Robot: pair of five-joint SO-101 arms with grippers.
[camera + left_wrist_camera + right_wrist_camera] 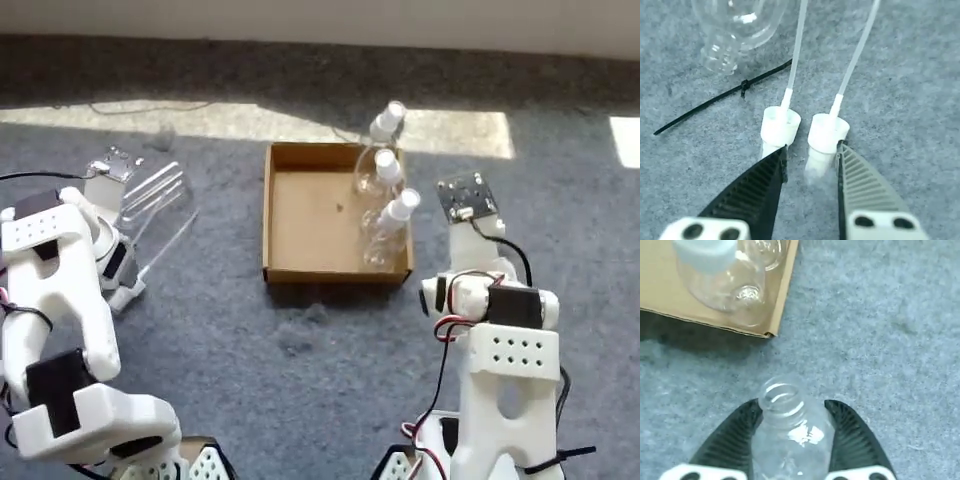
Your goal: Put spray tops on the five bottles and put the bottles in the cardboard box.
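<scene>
Three capped bottles (385, 178) in cardboard box (300, 272), two spray tops (826, 132) at spread left tool (812, 147), right tool (793, 407) pinching one open bottle (790, 432)

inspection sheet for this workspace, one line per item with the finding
surface: grey carpet
job's things: cardboard box with three capped bottles along one side; uncapped bottle in the right gripper; second uncapped bottle lying on the carpet; two loose spray tops near it
clutter: black cable tie on the carpet
grippers: left gripper open, both loose spray tops at its fingertips; right gripper shut on the uncapped bottle
cables: red and black wires on the right arm
surroundings: sunlit strip on the carpet beyond the box
</scene>
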